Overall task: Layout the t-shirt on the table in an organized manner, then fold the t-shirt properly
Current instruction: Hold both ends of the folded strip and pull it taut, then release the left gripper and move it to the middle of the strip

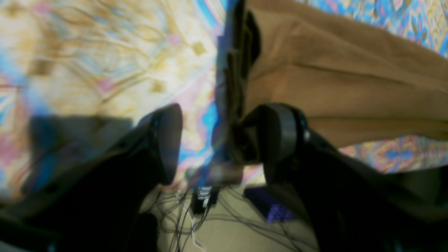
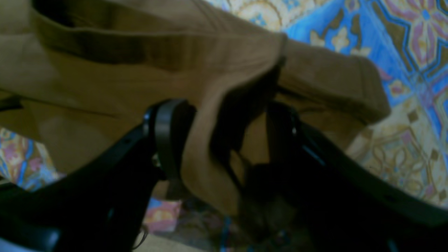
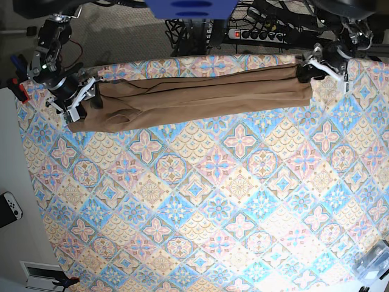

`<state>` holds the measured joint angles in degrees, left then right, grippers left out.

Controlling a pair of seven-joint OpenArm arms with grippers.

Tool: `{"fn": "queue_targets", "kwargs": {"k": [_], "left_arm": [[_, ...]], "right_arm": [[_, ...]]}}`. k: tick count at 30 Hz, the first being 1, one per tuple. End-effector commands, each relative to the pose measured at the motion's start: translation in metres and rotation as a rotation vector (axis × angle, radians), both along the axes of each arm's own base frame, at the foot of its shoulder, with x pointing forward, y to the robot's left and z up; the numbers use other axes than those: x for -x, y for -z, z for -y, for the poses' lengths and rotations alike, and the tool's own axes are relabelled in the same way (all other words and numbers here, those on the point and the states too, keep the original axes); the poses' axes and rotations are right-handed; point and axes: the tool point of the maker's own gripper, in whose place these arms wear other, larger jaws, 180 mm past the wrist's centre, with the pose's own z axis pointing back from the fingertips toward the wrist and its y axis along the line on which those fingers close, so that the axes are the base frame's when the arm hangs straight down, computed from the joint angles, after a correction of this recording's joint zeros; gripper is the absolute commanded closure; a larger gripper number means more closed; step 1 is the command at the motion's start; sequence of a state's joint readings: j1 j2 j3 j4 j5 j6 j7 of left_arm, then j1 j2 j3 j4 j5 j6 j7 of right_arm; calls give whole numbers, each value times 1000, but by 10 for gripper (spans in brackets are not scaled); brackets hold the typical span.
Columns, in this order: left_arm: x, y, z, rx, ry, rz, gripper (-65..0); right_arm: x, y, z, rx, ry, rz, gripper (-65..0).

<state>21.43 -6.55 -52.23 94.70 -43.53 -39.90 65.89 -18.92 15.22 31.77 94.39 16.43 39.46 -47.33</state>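
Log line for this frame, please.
t-shirt: long band across table's far edge | right hand: fabric bunched between jaws | left hand: at shirt's other end, grip unclear

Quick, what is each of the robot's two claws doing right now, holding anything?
Left gripper: fingers apart, one touching the end of the t-shirt; a grip cannot be told.
Right gripper: closed on a bunched fold of the t-shirt.

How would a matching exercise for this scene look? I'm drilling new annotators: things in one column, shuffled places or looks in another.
Things:
1. t-shirt
2. left hand
3. right hand
4. table

Places or looks:
A. base view's left end of the garment
B. blue, pink and cream tile pattern
C. long brown band near the far edge
D. base view's right end of the garment

Pairs: 1-C, 2-D, 3-A, 4-B
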Motion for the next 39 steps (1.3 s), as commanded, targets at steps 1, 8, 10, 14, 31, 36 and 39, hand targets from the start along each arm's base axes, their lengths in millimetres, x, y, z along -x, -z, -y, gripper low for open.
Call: {"fn": "queue_targets", "kwargs": {"k": [1,8,10,14,31,36,39], "left_arm": [[-3,-1,5,3,28,-1,-348],[-12,12,38,49,120,-27,-342],[-14,15,38,51,119,-31,-340],[-12,15,34,35,115,-41,-229],[-79,-36,-7,-101,123,130,0],[-90,-49,-7,-156,190,146,0],[-93,-62,12,-218,281,149,0]], "right_arm": [[-9,-13,2,-1,-9,49,-334],[-10,-15,1,0,-12,56,-334],[-10,-15,1,0,-12,54,-334],[-7,-13,1,0,-11,48,-334],[-9,-15,3,0,-6,59,-334],[-9,-15,2,-1,-8,58,-334],[-9,-15,1,-3,-8,58,-334]]}}
